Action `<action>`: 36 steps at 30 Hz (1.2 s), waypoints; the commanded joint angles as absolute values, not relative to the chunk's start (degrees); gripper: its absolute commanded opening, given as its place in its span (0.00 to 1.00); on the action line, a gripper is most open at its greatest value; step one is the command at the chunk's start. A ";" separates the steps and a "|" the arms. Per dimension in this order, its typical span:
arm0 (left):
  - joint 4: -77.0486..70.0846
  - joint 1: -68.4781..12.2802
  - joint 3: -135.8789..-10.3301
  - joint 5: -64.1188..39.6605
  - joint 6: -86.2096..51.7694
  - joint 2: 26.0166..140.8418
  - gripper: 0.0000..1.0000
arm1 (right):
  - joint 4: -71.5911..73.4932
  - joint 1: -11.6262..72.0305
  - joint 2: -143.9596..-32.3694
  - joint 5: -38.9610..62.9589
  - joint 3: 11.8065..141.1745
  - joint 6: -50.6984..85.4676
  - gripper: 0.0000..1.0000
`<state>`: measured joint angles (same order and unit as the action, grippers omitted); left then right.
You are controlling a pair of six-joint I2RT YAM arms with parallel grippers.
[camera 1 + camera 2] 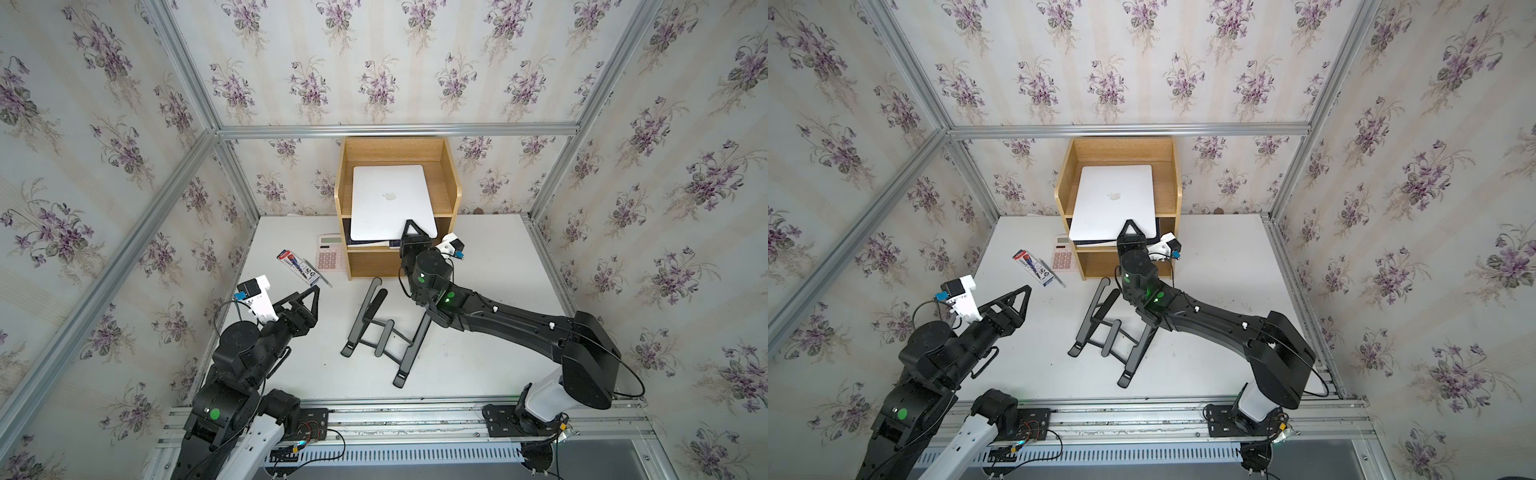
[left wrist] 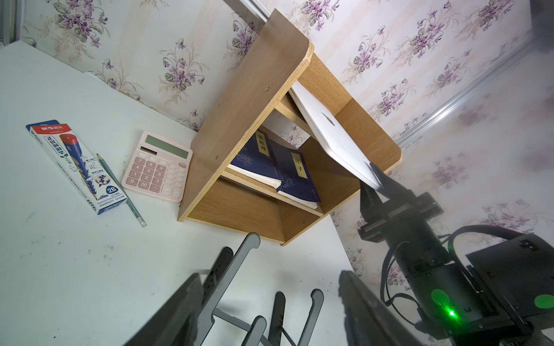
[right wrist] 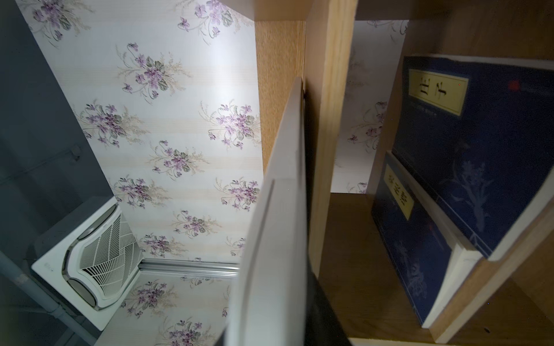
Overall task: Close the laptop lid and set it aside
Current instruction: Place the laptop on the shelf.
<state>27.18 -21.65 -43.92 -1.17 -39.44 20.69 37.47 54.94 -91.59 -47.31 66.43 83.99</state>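
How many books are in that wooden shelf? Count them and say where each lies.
2. One blue book lies on the middle board of the shelf, on the calculator side; the other blue book lies beside it. More may hide behind the laptop.

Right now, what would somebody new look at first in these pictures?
The silver-white laptop, shut and tilted, leans in the top of the wooden shelf at the back of the table. The right end effector straddles its near corner. A black folding stand lies on the table in front.
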 commanded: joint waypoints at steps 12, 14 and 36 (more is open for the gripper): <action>29.23 -21.62 -46.35 -0.14 -37.87 22.73 0.74 | 40.59 54.18 -98.45 -46.45 74.78 81.73 0.55; 29.14 -21.63 -46.38 -0.11 -38.15 22.85 0.74 | 39.29 54.04 -99.05 -46.00 75.66 82.01 0.57; 30.92 -21.62 -47.55 4.00 -37.23 21.99 0.74 | 29.90 51.09 -107.18 -36.21 87.21 83.69 0.85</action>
<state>30.94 -21.65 -47.29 1.93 -38.61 21.96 30.15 51.03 -106.37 -38.94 86.13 84.09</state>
